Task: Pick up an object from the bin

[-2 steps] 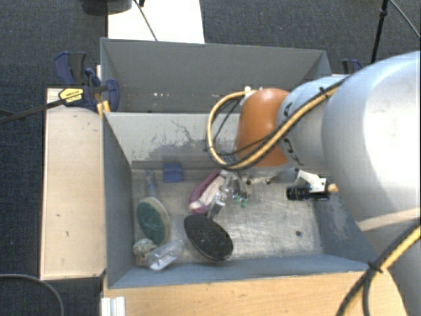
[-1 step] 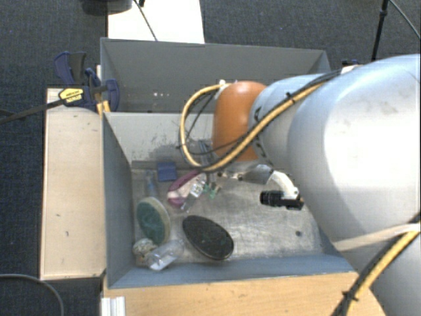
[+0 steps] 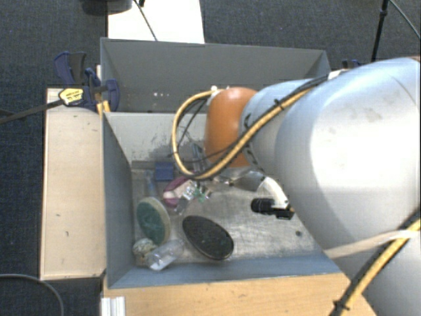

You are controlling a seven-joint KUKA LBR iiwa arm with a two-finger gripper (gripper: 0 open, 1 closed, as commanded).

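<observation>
Dark carpet [image 3: 276,12] lies beyond the pale wooden boards at the left and front of the grey metal bin [image 3: 118,196], whose bare floor looks scuffed and scratched. Low over the left-middle of that floor sits the gripper [image 3: 195,191], tucked beneath the orange cover [image 3: 227,127] on the wrist; whether it is released or clenched I cannot tell, since the cover and cabling hide most of it. Just beside it, on its left, lies a small pink thing [image 3: 173,189], rounded and partly pale, and the two look to be touching or very nearly so; nothing can be seen held. A blue block [image 3: 163,172] rests a little farther back, close against the bin's rear-left slope. Nearer the front, a green disc [image 3: 152,221] with a pale rim lies tilted by the left wall, and a black oval pad [image 3: 207,237] lies flat just to its right, near the gripper but apart from it. In the front-left corner a crumpled clear plastic wrapper [image 3: 158,252] sits against the green disc's lower edge. To the right of the gripper, a white piece with a black tip [image 3: 271,196] lies on the open floor. A yellow cable [image 3: 175,133] loops out from the cover towards the left, and the broad white arm [image 3: 348,157] reaches in from the right, covering that side of the bin.
</observation>
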